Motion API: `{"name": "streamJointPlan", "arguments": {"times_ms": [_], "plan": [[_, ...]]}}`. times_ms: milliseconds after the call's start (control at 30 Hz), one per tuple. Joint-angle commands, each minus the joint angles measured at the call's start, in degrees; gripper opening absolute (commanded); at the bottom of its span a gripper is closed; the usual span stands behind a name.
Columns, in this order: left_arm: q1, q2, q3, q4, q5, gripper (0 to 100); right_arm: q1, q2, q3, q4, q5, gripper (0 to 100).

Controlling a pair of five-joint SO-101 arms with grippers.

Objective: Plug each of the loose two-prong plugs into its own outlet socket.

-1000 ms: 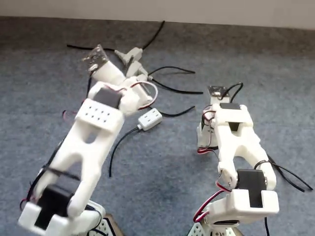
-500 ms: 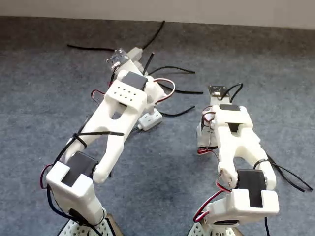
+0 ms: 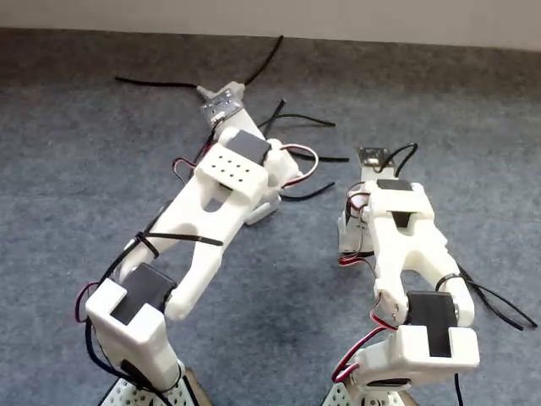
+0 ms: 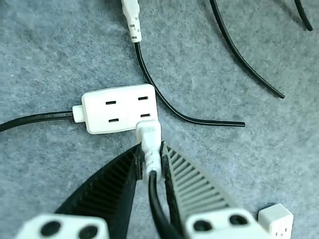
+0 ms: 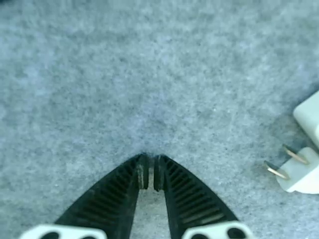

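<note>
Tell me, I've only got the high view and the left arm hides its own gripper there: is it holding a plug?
Observer: Yes. In the left wrist view the left gripper is shut on a white plug.
Operator: Where is that plug relative to the outlet?
Observer: Its tip overlaps one corner of the outlet block. I can't tell whether the prongs are in.
Operator: And the right arm?
Observer: The right gripper is shut on nothing, over the carpet. A loose plug lies nearby with its prongs bare.
</note>
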Motion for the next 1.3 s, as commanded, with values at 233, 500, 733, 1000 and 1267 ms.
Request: {"name": "streamJointPlan", "arguments": {"times_ms": [233,500,733,1000,1267], "plan": [[-2.0,0.4,-0.5,-2.0,0.1,1,0.7,-1.0,-0.4,-0.4,-0.2,3.3],[-2.0,7.0,-3.1,-4.9,0.0,1,0.7,-1.0,-0.4,-0.4,-0.2,3.3],[-2.2,7.7,-4.3,-2.0,0.0,1,0.7,-1.0,-0.4,-0.2,-0.2,3.3],[-2.0,13.1,-2.6,-2.4,-5.5,1,0.7,-1.0,-0.4,-0.2,-0.2,3.3],[-1.9,20.5,-15.3,9.9,-11.9,13,0.7,-1.0,-0.4,-0.1,-0.2,3.3]]}}
